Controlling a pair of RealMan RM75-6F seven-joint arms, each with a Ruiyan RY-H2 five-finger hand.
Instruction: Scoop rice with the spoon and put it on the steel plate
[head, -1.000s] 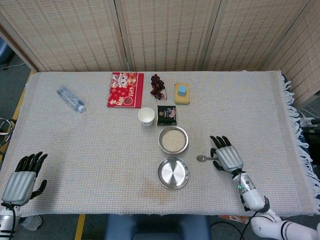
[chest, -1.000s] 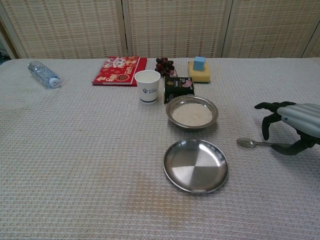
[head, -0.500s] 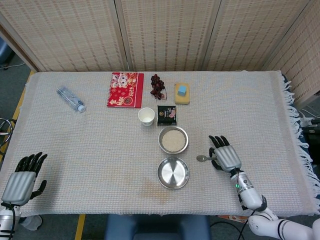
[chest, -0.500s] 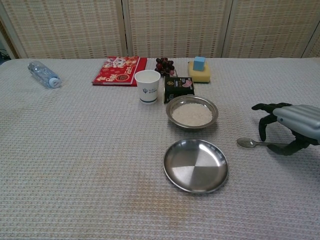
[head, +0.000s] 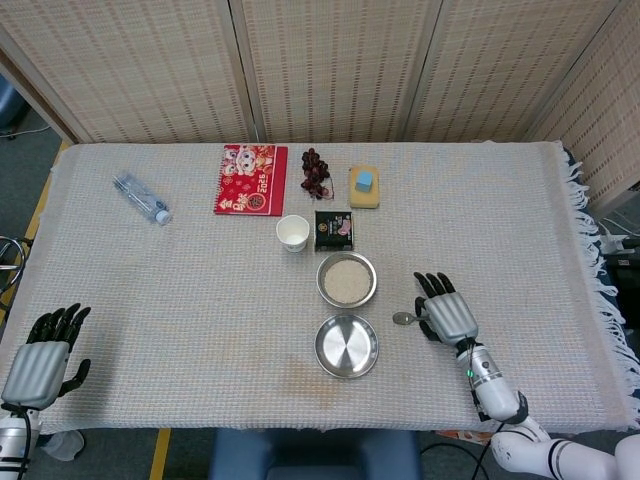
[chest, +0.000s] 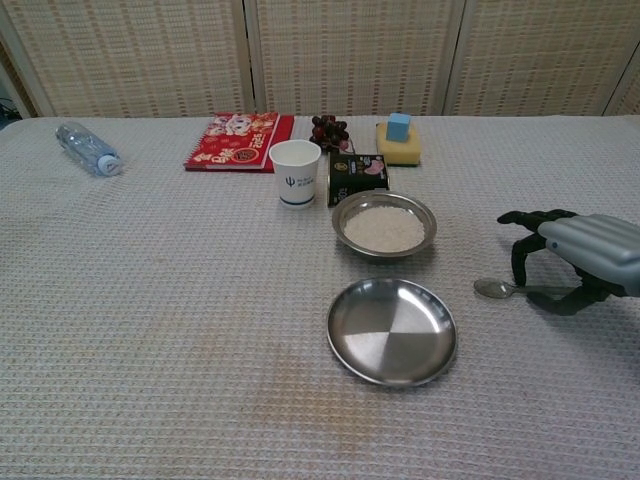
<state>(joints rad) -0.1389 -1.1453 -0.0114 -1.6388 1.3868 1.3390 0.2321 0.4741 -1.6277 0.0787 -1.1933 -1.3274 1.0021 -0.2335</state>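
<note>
steel throughout the middle of the tabletop (head: 150, 290), which is covered in a pale woven cloth: an empty steel plate (head: 346, 346) lies near the front edge, and just behind it sits a steel bowl of rice (head: 346, 279), uncooked by the look of it. the spoon (chest: 497, 289) lies flat on the cloth to the right of the plate, bowl end pointing toward the plate, handle running right under the right robot hand (chest: 575, 260). that hand arches over the handle with fingers curled down around it; whether they already pinch the handle or only cage it cannot be told, and the spoon looks to be resting on the cloth. the left robot hand (head: 42, 350) hangs at the front left corner, fingers apart, holding nothing.

along the far edge lie a plastic bottle (head: 141, 197), a red booklet (head: 250, 179), grapes (head: 314, 171) and a yellow sponge (head: 364, 187); a paper cup (head: 292, 232) and a small dark box (head: 334, 229) stand just behind the rice bowl.

the step in hand appears to be picking up the spoon, so the task is barely begun. the next move likely calls for a firm close on the thin handle, a lift, then a carry left and back to the rice bowl
</note>
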